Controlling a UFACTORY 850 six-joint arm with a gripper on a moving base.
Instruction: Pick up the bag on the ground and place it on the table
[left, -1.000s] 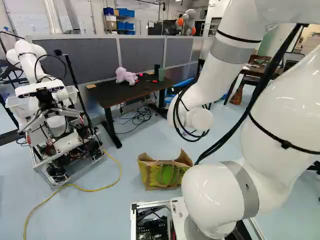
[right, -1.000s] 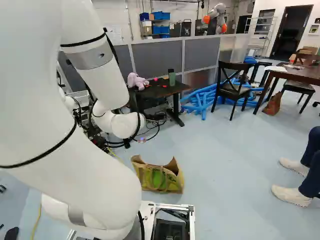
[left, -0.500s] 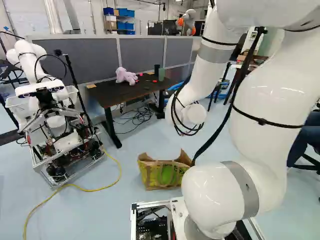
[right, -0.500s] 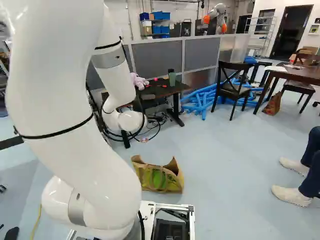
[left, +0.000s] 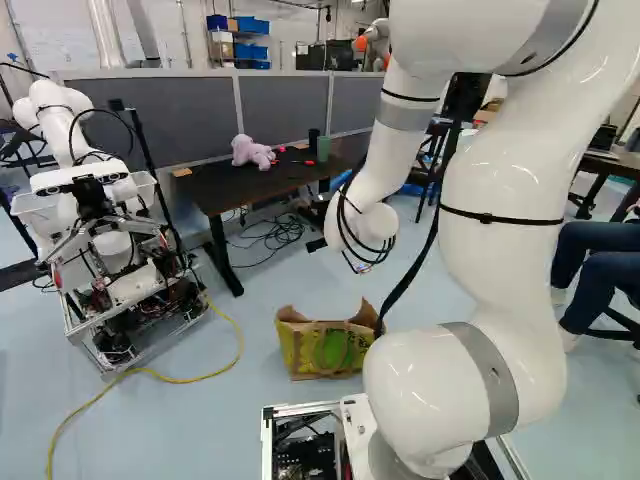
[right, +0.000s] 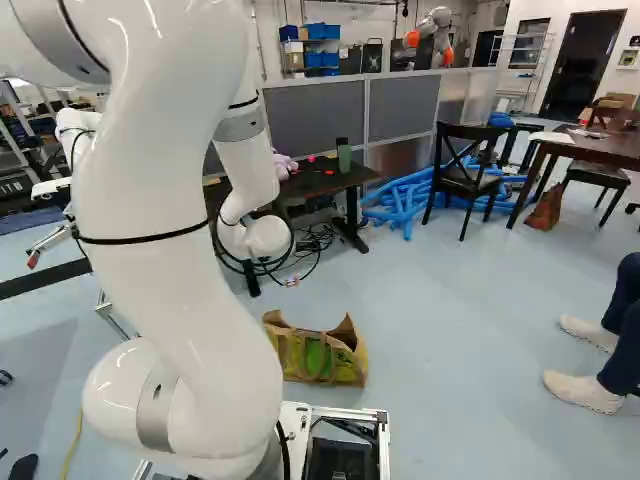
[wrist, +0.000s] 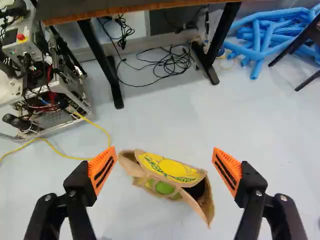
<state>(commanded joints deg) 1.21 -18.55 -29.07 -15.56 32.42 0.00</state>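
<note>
A gray-paneled office partition (right: 405, 108) crosses the room. Behind it, a shelving unit with blue bins (right: 322, 60) stands before a white wall (left: 60, 35), where a silvery pipe (left: 105, 30) runs upright. To the partition's right, in the right base view, are a white wire rack (right: 522, 75) and a dark door (right: 575, 65). In front of its right part, blue foam tubes (right: 405, 200) lie heaped near a cross-backed wooden chair (right: 466, 178). Pale blue, faintly glossy floor (right: 460, 330) spreads before the partition under even light.
</note>
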